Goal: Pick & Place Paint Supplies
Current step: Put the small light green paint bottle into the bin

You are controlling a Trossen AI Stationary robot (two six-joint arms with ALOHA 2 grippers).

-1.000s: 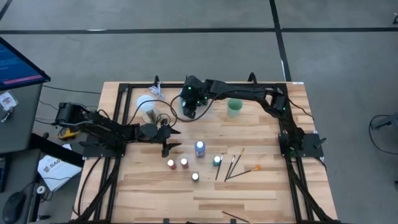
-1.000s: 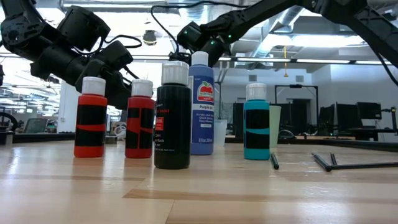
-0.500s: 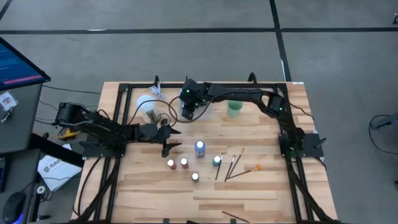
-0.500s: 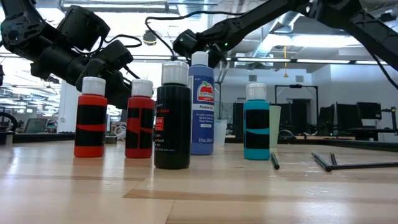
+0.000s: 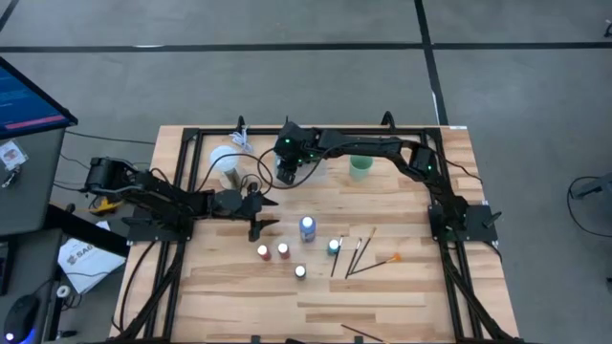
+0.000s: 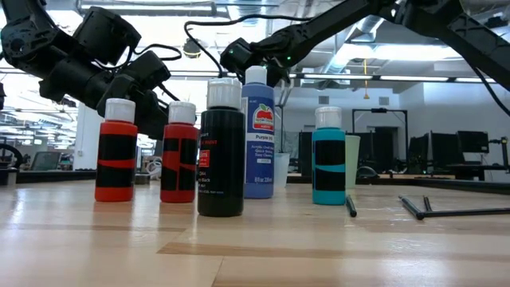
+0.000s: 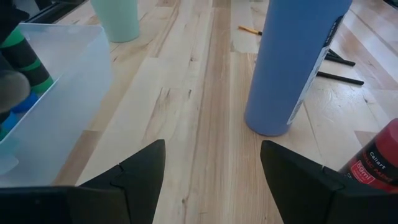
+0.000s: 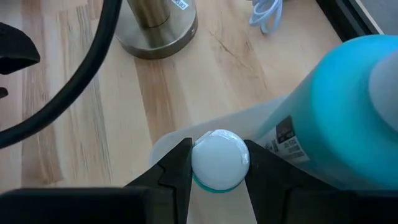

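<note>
My right gripper is over the clear tray at the table's far middle, shut on a white-capped paint bottle. A large teal bottle lies in the tray beside it. My left gripper waits open at the table's left, facing a blue bottle. Two red bottles, a black one, the blue one and a teal one stand upright on the table. Thin dark brushes lie flat to their right, one orange-tipped. My right gripper pinches the bottle's white cap between its two fingers, which come slanting down from above, one on either side of the cap. The bottle's body is hidden under the cap; whether it stands on the tray floor I cannot tell.
A translucent green cup stands right of the tray. A metal round-footed stand and a black cable lie to the tray's left. Bottles with green and black bands sit inside the tray. Bare wood lies toward the near edge.
My right gripper has sunk a little toward the tray with the bottle still between its fingers, shifting slightly toward the table's left. My left arm has kept still.
</note>
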